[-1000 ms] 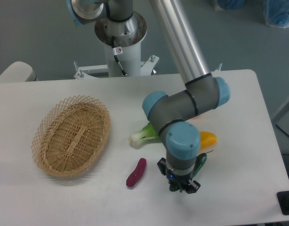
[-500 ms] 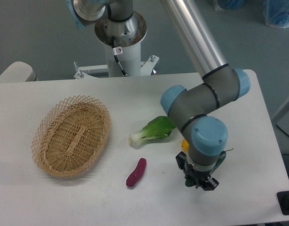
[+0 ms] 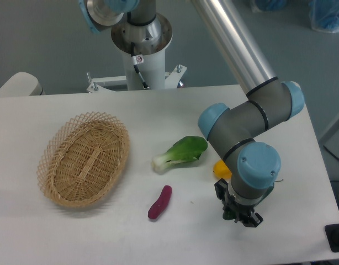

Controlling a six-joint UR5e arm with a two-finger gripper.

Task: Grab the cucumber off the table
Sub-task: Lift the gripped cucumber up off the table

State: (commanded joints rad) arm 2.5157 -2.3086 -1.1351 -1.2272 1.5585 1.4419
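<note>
We see the arm [image 3: 244, 130] reaching down over the right part of the white desk [image 3: 103, 237], with the end effector [image 3: 242, 214] low near the front edge. Against the picture from a second ago, the wrist has swung to the right and a little toward the front: it then hung just right of the purple vegetable [image 3: 159, 202], and now it stands well apart from it. Half a second ago it was already most of the way there, so the last shift is small.

The cucumber is where we are least sure. A second ago a dark green strip showed beside the wrist, and half a second ago a sliver of it still showed there. Now a dark green piece of it shows between the fingers, under the wrist housing, so the end effector seems to grip it.

The move has uncovered the bok choy [image 3: 180, 153], whose leafy end was hidden earlier and now lies in full view. Only a small piece of the yellow thing [image 3: 221, 168] shows beside the wrist, less than before. The wicker basket [image 3: 84, 158] and the purple vegetable lie where they lay.
</note>
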